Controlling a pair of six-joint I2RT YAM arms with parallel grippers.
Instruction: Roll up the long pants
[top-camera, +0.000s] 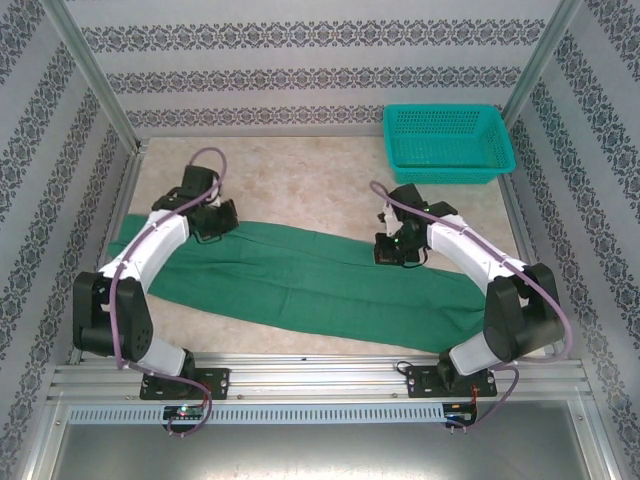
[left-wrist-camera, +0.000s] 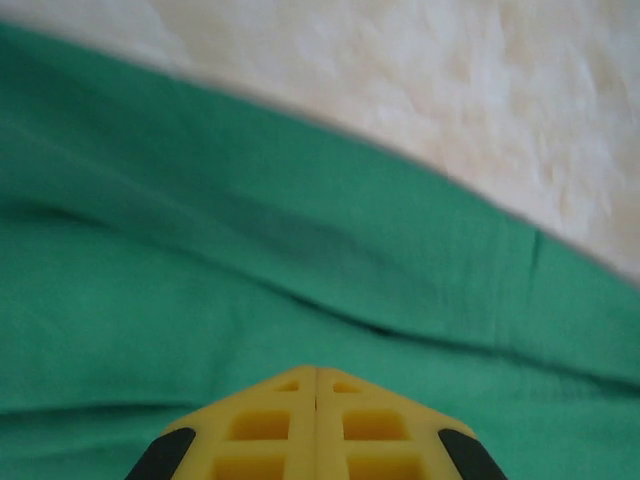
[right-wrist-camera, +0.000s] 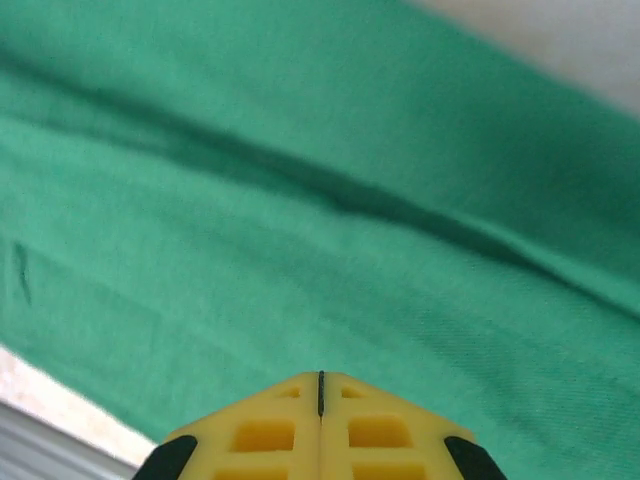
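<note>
Green long pants (top-camera: 300, 275) lie spread across the table (top-camera: 300, 170); left gripper (left-wrist-camera: 316, 370) and right gripper (right-wrist-camera: 320, 375) over them, each fully closed, empty

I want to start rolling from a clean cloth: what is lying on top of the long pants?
Nothing loose shows on the long pants. The left gripper and right gripper, both shut, are over the cloth. Neither is touching it.
</note>
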